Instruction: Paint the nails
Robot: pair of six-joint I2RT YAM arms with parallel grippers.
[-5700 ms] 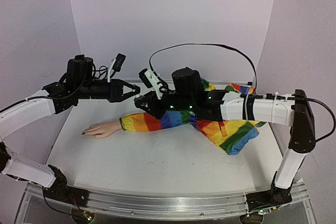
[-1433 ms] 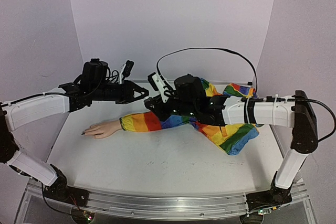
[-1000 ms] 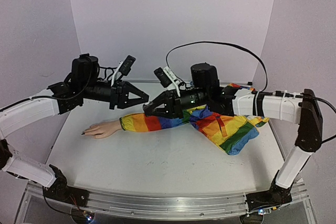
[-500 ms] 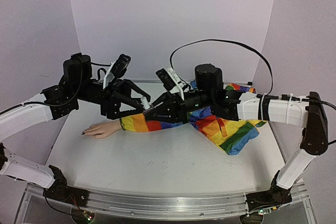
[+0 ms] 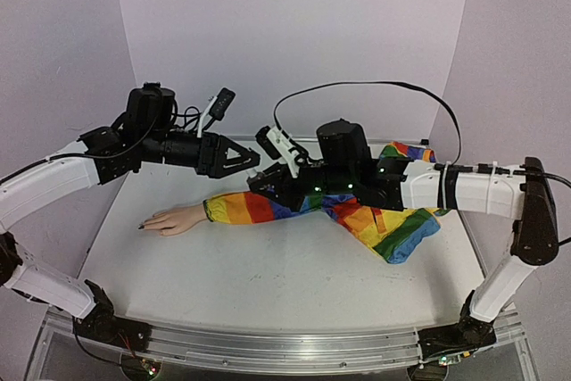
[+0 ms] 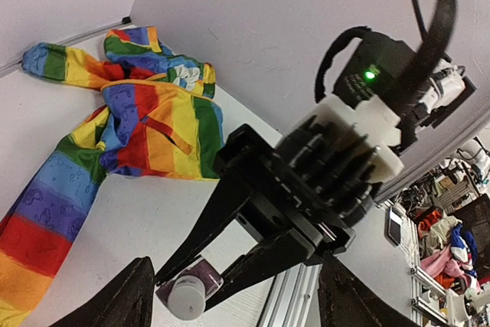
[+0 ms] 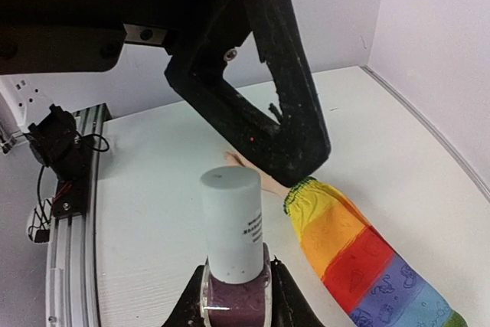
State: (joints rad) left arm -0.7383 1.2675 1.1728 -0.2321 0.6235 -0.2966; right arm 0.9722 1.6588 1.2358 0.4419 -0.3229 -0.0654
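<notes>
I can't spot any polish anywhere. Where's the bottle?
In the right wrist view, the bottle stands upright, clamped in the right gripper, facing the open left gripper mid-table.

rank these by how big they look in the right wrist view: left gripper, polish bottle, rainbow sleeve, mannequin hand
1. left gripper
2. rainbow sleeve and polish bottle, about alike; the bottle sits nearest the camera
3. mannequin hand, mostly hidden behind the gripper

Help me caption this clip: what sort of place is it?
Probably a robotics lab test bench: two robot arms bolted to a white table, plain backdrop walls, a mannequin hand as prop.
</notes>
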